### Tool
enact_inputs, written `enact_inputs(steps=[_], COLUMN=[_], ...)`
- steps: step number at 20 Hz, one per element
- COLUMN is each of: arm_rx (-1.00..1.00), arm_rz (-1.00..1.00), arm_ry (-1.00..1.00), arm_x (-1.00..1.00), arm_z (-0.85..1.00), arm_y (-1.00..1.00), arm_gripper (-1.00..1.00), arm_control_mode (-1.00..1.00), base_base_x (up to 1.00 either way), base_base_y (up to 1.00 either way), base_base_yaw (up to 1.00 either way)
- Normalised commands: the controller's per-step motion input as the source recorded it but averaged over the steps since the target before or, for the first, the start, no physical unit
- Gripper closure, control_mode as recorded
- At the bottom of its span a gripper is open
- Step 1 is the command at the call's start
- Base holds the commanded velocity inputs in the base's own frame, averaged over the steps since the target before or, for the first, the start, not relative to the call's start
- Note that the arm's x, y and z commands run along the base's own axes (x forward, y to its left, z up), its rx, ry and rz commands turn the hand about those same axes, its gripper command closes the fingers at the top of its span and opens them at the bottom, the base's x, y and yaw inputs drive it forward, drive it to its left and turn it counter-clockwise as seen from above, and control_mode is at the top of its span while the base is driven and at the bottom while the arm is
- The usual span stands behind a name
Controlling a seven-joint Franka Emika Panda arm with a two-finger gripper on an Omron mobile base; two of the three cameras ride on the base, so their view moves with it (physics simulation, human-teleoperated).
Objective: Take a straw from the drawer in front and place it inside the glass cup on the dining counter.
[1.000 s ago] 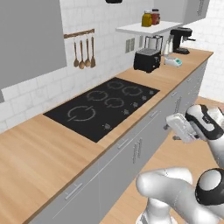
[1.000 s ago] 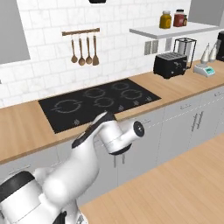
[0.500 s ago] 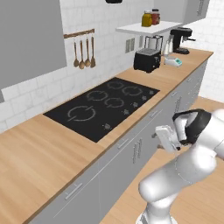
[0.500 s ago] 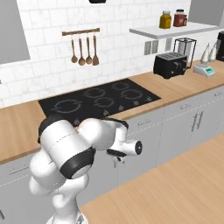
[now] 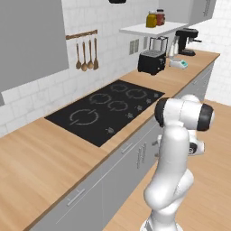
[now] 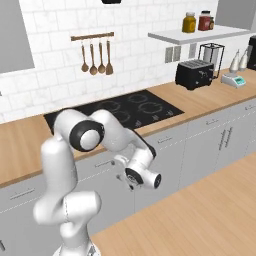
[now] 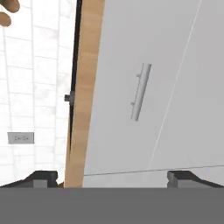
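**Spread fingers face a grey drawer front under the worktop**

In the hand view the gripper [image 7: 112, 177] has its two dark fingertips [image 7: 41, 178] set wide apart at the bottom edge, with nothing between them. Just ahead of them lies a flat light-grey drawer [image 7: 131, 65] front with a short bar handle [image 7: 140, 92] — the handle sits between the two fingertips but well clear of both, untouched. The camera is rolled, so the wooden worktop edge [image 7: 83, 87] runs as an upright strip to the left of the panel, with white wall tiles [image 7: 35, 87] beyond it. Whether this is the drawer that holds the straw cannot be told; the front is closed.

The right base view shows the arm folded low in front of the cabinets, its gripper [image 6: 125, 177] held just below the worktop [image 6: 210, 100] edge, close to the grey fronts, under the near edge of the black cooktop [image 6: 115, 112].

In the left base view the arm's upright link stands in front of the hand and hides part of it. That view shows more of the long worktop [image 5: 40, 167] — the cooktop [image 5: 106, 108], a black toaster [image 5: 151, 62], a coffee machine [image 5: 186, 40] and wooden spoons [image 5: 85, 56] hanging on the tiled wall.
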Motion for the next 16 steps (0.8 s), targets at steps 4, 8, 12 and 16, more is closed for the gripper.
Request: enact_inputs(steps=[4, 8, 12, 16], arm_rx=[0.02, 0.00, 0.00, 0.00], arm_rz=[-0.04, -0.11, -0.18, -0.16], arm_ry=[0.00, 0.00, 0.01, 0.08], arm_x=[0.15, 0.22, 0.28, 0.25], arm_z=[0.00, 0.00, 0.00, 0.00], arm_y=[0.57, 0.68, 0.62, 0.59], arm_gripper=[-1.00, -1.00, -1.00, -1.00], arm_control_mode=[-1.00, -1.00, -1.00, -1.00], base_base_x=[0.00, 0.00, 0.00, 0.00], base_base_y=[0.00, 0.00, 0.00, 0.00], base_base_yaw=[0.00, 0.00, 0.00, 0.00])
